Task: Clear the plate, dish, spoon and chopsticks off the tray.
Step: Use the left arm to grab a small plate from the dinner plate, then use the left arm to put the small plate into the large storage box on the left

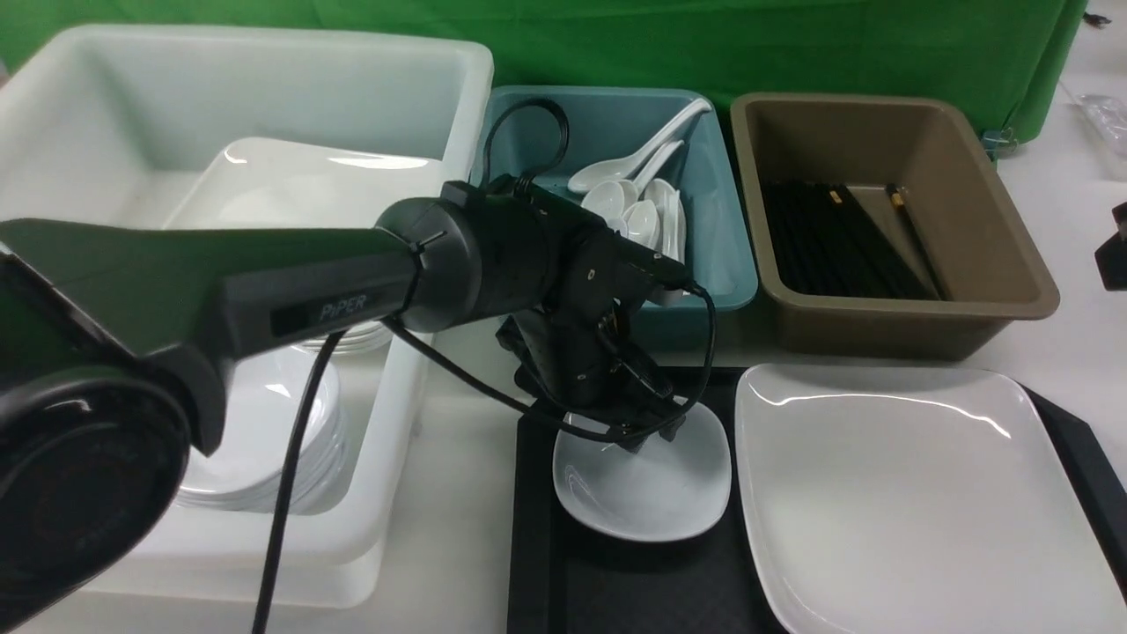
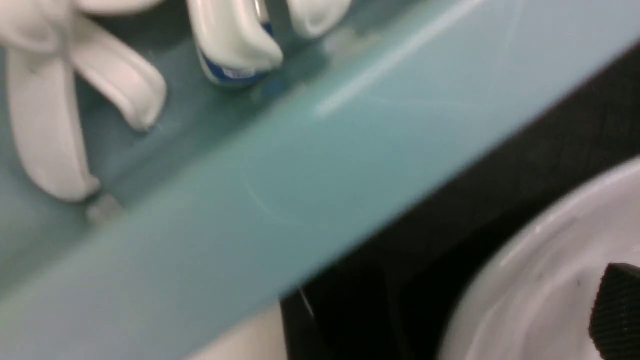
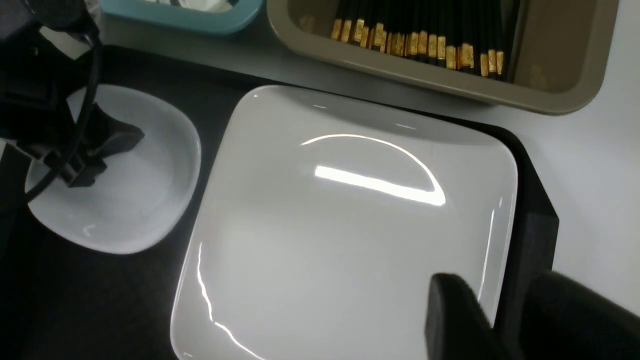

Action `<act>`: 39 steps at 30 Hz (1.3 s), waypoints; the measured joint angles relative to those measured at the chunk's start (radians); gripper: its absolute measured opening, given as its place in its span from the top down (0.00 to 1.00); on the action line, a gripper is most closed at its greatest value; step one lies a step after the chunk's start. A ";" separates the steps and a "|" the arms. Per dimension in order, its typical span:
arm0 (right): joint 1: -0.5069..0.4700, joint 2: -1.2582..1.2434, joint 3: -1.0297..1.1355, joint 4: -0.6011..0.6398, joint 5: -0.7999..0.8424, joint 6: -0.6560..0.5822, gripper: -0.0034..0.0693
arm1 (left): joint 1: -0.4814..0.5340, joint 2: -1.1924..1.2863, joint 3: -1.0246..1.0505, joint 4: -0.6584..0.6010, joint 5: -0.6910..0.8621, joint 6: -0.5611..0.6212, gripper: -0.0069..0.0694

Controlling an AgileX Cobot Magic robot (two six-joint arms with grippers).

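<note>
The small white dish (image 1: 651, 493) (image 3: 140, 200) sits at the far left of the black tray (image 1: 537, 528) (image 3: 100, 300). The large square plate (image 1: 907, 502) (image 3: 340, 225) lies to its right. My left gripper (image 1: 647, 431) (image 3: 100, 157) hangs open over the dish's far rim. In the left wrist view only one fingertip (image 2: 617, 315) shows, inside the dish (image 2: 525, 300). My right gripper (image 3: 495, 285) is open, one finger over the plate's right edge and the other outside the tray rim. White spoons (image 1: 634, 211) lie in the teal tub and black chopsticks (image 1: 836, 238) (image 3: 415, 45) in the brown tub.
Behind the tray stand the teal tub (image 1: 731, 264) and the brown tub (image 1: 1012, 264). A large white tub (image 1: 423, 106) on the left holds a square plate and a stack of dishes (image 1: 264, 440). A dark object (image 1: 1114, 246) pokes in at the right edge.
</note>
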 joint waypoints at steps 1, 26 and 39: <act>0.000 0.000 0.000 0.000 0.000 0.000 0.62 | 0.000 0.000 0.000 -0.005 0.012 -0.010 0.30; 0.000 0.000 0.000 0.000 0.025 -0.002 0.62 | 0.000 -0.280 -0.005 -0.128 0.185 -0.010 0.88; 0.000 0.000 0.000 0.000 0.022 -0.002 0.62 | 0.179 -0.613 0.009 -0.143 0.258 -0.030 0.88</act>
